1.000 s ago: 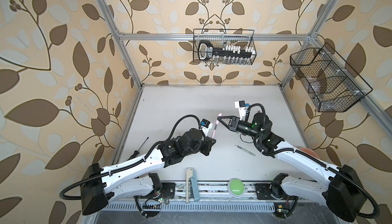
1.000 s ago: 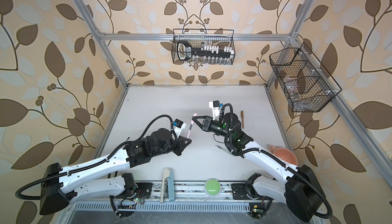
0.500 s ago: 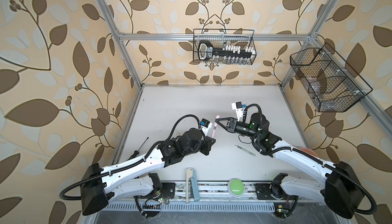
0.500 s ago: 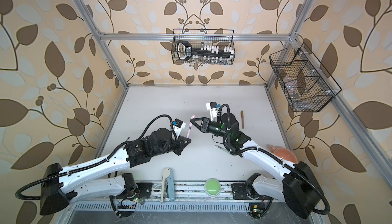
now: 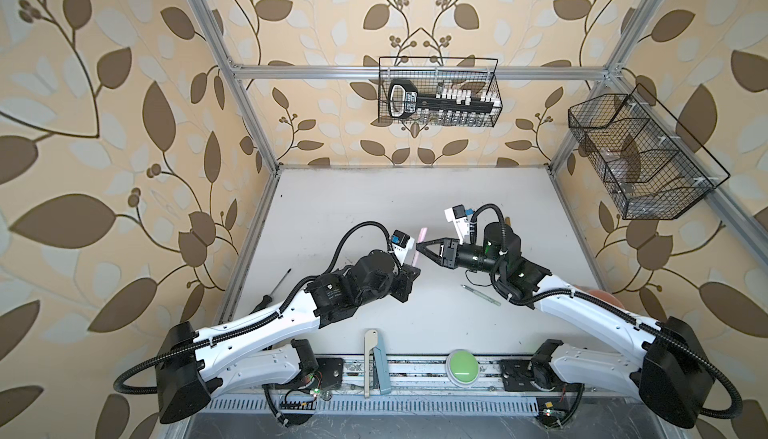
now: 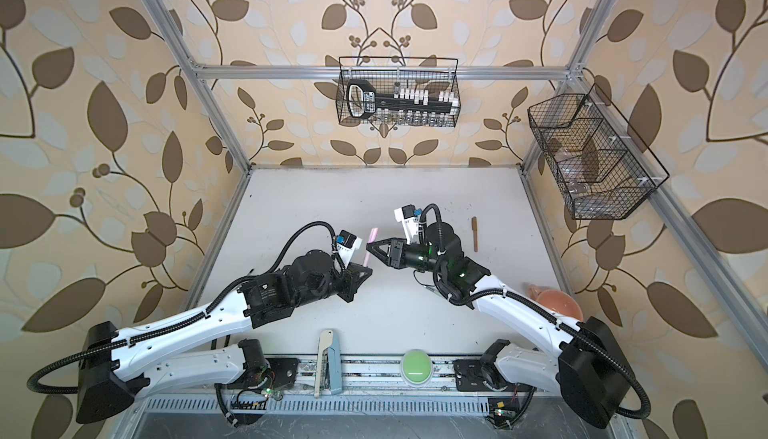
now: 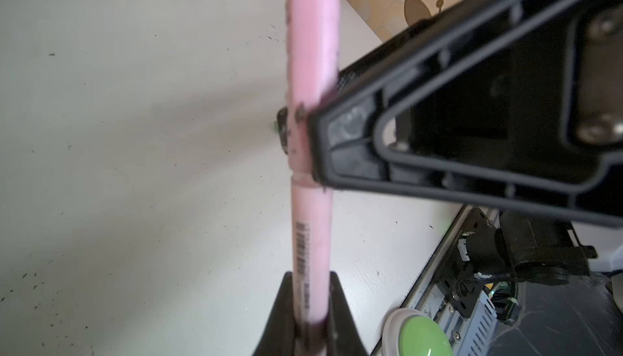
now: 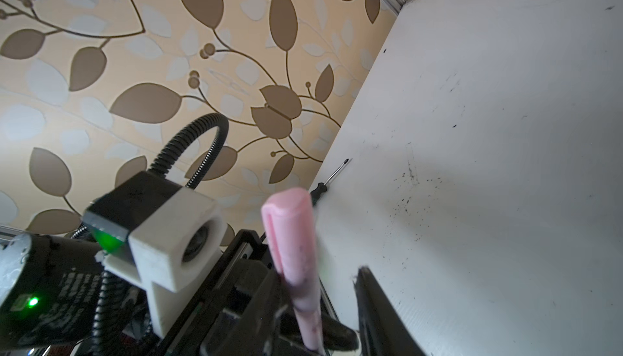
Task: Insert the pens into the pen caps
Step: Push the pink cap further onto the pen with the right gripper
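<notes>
Left wrist view: my left pincer (image 7: 310,290) is clamped on the pink pen (image 7: 312,236), which it holds upright above the worktop (image 7: 135,135).
Pink cap (image 7: 312,51): sits on the pen's upper end, with the seam a little above my grip. It looks pushed home, though I cannot judge how tightly.
Right pincer (image 5: 419,245): parted around the cap's lower part. In the right wrist view one finger (image 8: 371,303) stands clear of it, so there is no squeeze.
Step in hand: releasing the cap now that it sits on the pen, as I judge it.
Green pen (image 5: 480,295): lies on the worktop just beside my right arm, its dark tip seemingly bare.
Brown pen (image 6: 474,233): lies near the worktop's right edge; too small to tell whether it is capped.
Next move: draw the right pincer straight back without dragging the cap, then bring it back to the cap's upper end and close on it again, my left still holding the pink pen.
</notes>
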